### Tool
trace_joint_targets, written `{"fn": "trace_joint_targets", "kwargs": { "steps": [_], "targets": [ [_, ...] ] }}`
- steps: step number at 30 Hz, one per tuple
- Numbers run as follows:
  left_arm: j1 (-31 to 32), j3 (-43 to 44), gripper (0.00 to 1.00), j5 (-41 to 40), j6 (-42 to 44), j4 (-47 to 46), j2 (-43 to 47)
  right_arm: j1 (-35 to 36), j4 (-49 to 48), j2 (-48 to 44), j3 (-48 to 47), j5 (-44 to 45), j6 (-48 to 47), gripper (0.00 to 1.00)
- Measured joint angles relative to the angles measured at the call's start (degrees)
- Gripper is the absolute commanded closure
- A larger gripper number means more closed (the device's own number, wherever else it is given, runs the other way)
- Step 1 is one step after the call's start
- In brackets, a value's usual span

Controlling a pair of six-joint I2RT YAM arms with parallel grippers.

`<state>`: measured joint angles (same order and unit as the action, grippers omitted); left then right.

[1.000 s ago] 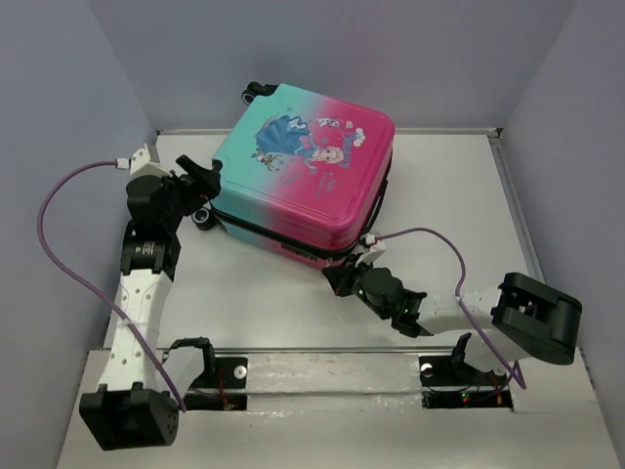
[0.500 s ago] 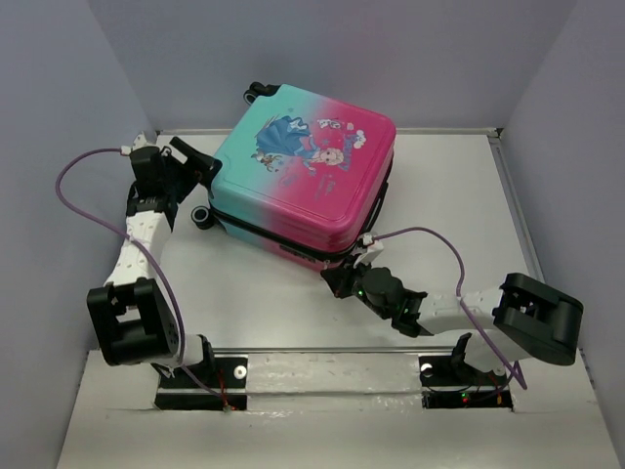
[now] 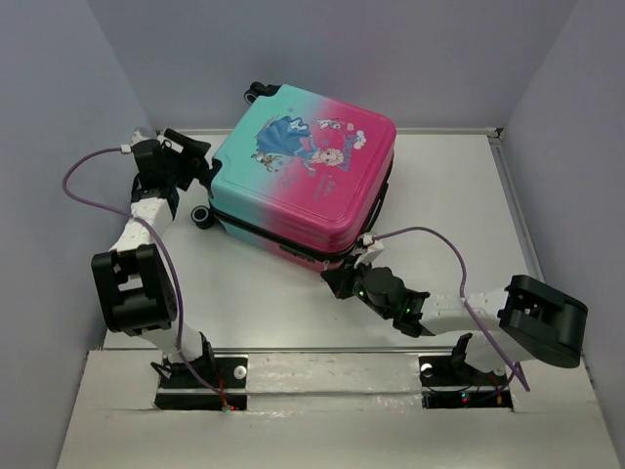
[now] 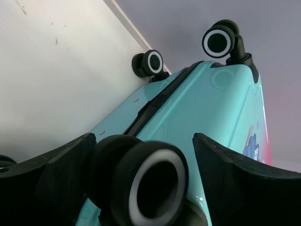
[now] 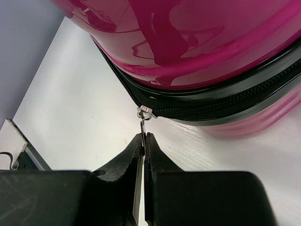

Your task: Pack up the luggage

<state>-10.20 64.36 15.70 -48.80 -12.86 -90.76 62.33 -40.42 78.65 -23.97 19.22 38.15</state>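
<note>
luggage (image 3: 312,181) shut, inside hidden, near wheel (image 4: 150,186) blurred

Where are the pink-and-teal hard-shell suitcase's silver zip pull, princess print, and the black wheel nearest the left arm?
Silver metal zip pull (image 5: 142,125), right wrist view, thin shaft.
Blue-dressed cartoon princess print (image 3: 291,140), top external view, her dress.
Black white-ringed plastic wheel (image 4: 157,188), left wrist view, dark hub.

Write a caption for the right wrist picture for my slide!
Right end effector shut on the zipper pull of the pink luggage.
</note>
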Motion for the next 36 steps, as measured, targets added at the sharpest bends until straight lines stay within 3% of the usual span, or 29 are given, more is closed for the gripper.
{"fn": "trace_joint_targets", "kwargs": {
  "steps": [8, 9, 12, 14, 24, 32, 36],
  "targets": [
    [-0.17, -3.37, 0.48, 1.92, -4.76, -7.04, -0.35, 0.0, 0.15, 0.26, -0.26, -0.26, -0.26, 0.93],
    [-0.24, -3.78, 0.58, 2.03, -5.18, -7.96, -0.2, 0.0, 0.2, 0.39, -0.46, -0.42, -0.44, 0.93],
    [-0.26, -4.81, 0.73, 2.05, -5.79, -9.53, 0.11, 0.0, 0.81, 0.72, -0.92, -0.63, -0.74, 0.93],
    [-0.26, -5.81, 0.94, 1.99, -5.84, -10.91, 0.55, 0.0, 1.51, 0.87, -1.4, -0.81, -1.07, 0.93],
    [0.61, -13.14, 0.94, 0.24, -5.03, -14.6, 6.43, 0.13, 7.54, 2.4, -7.04, -1.86, -3.48, 0.93],
    [3.06, -28.0, 0.94, -12.24, -4.81, -21.03, 20.33, 2.75, 6.05, 14.71, -17.11, 5.9, -3.06, 0.93],
    [3.23, -34.8, 0.94, -12.94, -3.48, -19.15, 30.95, 2.36, 10.45, 15.43, -21.18, 4.46, -8.15, 0.93]
  ]
}}
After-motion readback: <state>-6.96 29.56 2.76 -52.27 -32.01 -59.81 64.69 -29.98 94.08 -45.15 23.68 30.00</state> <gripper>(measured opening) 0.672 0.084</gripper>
